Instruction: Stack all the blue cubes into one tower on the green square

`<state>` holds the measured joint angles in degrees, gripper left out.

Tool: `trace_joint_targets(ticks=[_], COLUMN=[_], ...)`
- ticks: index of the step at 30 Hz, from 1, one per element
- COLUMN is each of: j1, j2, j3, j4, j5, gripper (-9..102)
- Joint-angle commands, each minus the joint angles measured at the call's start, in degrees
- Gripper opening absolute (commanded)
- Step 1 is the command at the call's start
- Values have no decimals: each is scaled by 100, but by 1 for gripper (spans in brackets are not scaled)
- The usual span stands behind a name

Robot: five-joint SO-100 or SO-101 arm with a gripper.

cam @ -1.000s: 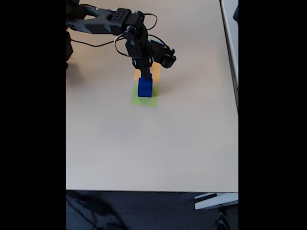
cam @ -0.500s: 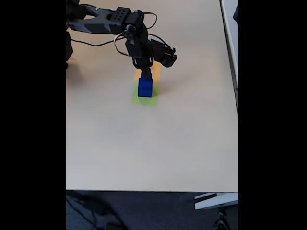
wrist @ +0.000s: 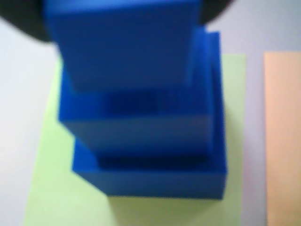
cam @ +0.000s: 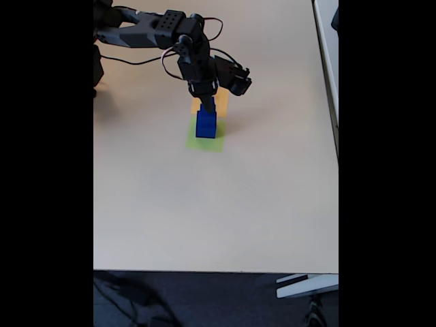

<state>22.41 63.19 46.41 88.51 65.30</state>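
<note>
The tower [cam: 206,124] of blue cubes [wrist: 146,136] stood on the green square [cam: 205,142] — directly beneath the end effector [cam: 207,102], which met its top; whether the jaws gripped it I couldn't tell.

Office or lab workspace

A plain pale table [cam: 218,204] stands over dark grey carpet-like floor [cam: 204,300]; a second desk's edge [cam: 328,54] sits alongside, with a small wired robot arm [cam: 157,30].
</note>
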Motion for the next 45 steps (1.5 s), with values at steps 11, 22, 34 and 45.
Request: trace_joint_targets(ticks=[11,22,34,45], j1=[26,9,18,9], j2=[123,105,88,70], j3=[-352,-343,-308,-308], j4=[-44,-26,9,9], j5=[-18,0,35,44], gripper=[2,2,5,8])
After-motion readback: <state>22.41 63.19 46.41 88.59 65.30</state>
